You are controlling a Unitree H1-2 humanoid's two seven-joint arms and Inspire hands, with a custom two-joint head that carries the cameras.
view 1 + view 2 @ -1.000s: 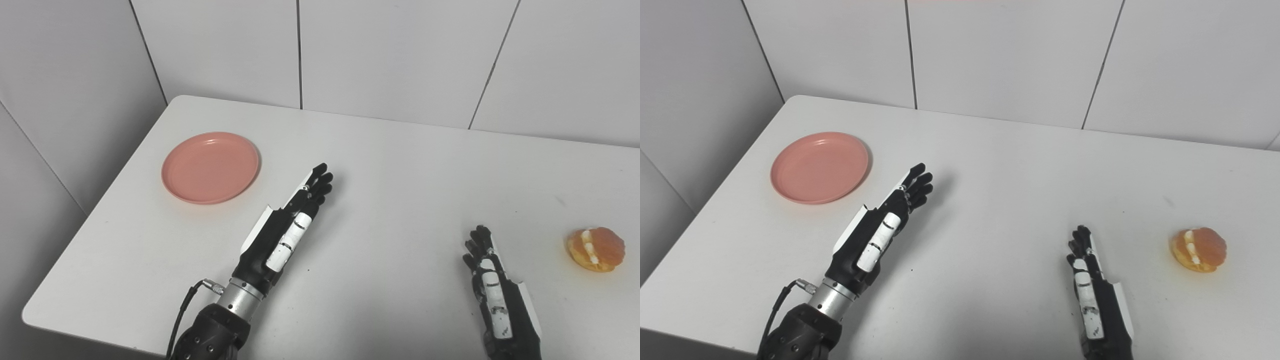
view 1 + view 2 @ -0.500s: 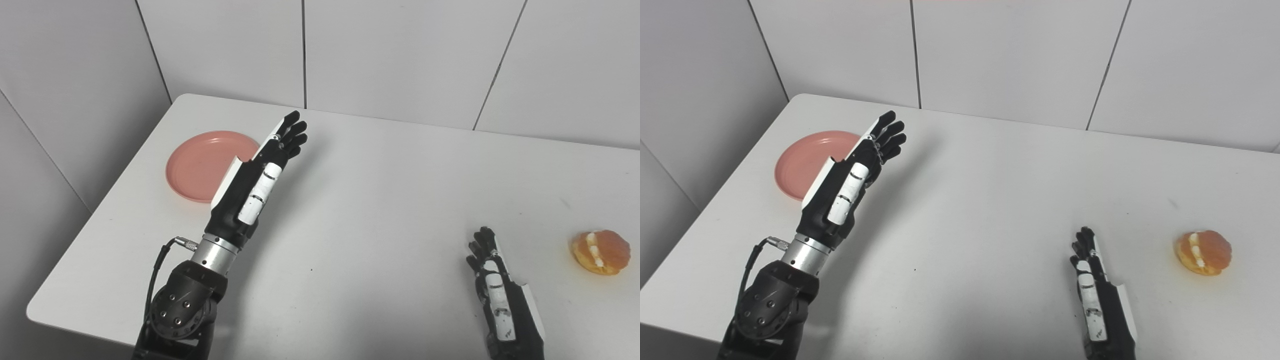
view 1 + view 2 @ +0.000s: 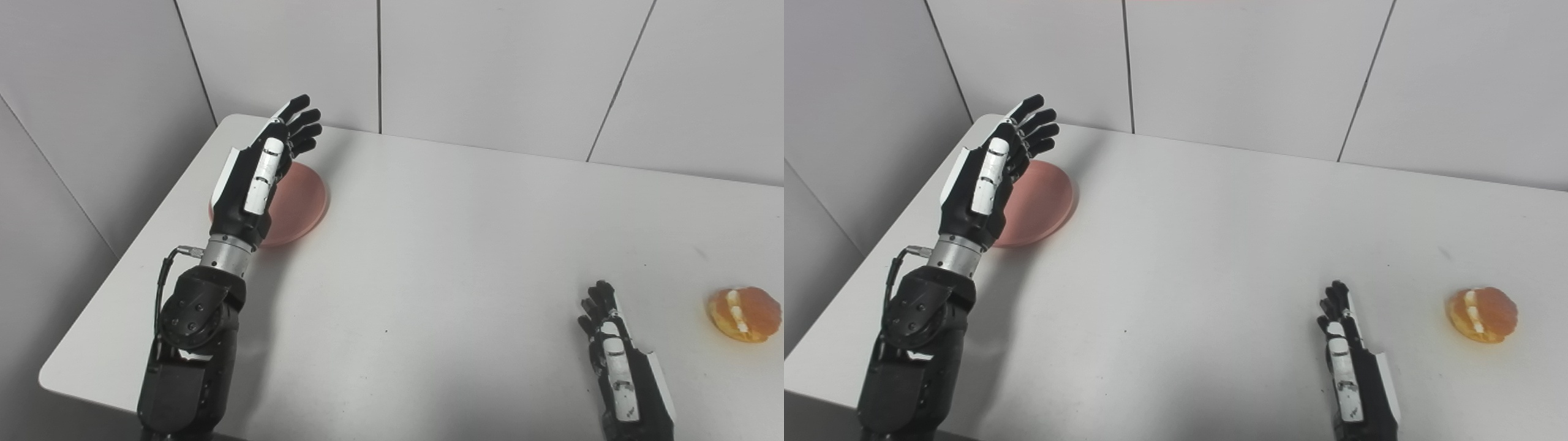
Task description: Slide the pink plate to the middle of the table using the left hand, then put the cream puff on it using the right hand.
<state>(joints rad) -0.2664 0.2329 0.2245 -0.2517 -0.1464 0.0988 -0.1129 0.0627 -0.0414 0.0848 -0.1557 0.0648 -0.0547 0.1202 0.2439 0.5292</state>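
Top, left eye view: the pink plate (image 3: pixel 300 202) lies flat near the far left corner of the white desk (image 3: pixel 441 245); it is round, so no long axis shows, and its near-left part is hidden behind the left robot hand (image 3: pixel 260 174). That robot hand is raised over the plate, fingers straight, spread slightly and pointing to the far wall, holding nothing; whether it touches the plate cannot be told. The cream puff (image 3: pixel 744 314) sits near the right edge, golden-brown with a strip of white cream showing, the strip running roughly toward and away from the camera.

Bottom, right eye view: the plate (image 3: pixel 1044 199) shows plain, smooth and shallow. The right robot hand (image 3: pixel 1353 361) lies low over the near desk edge, fingers extended close together and empty, well apart from the cream puff (image 3: pixel 1484 315) to its right.
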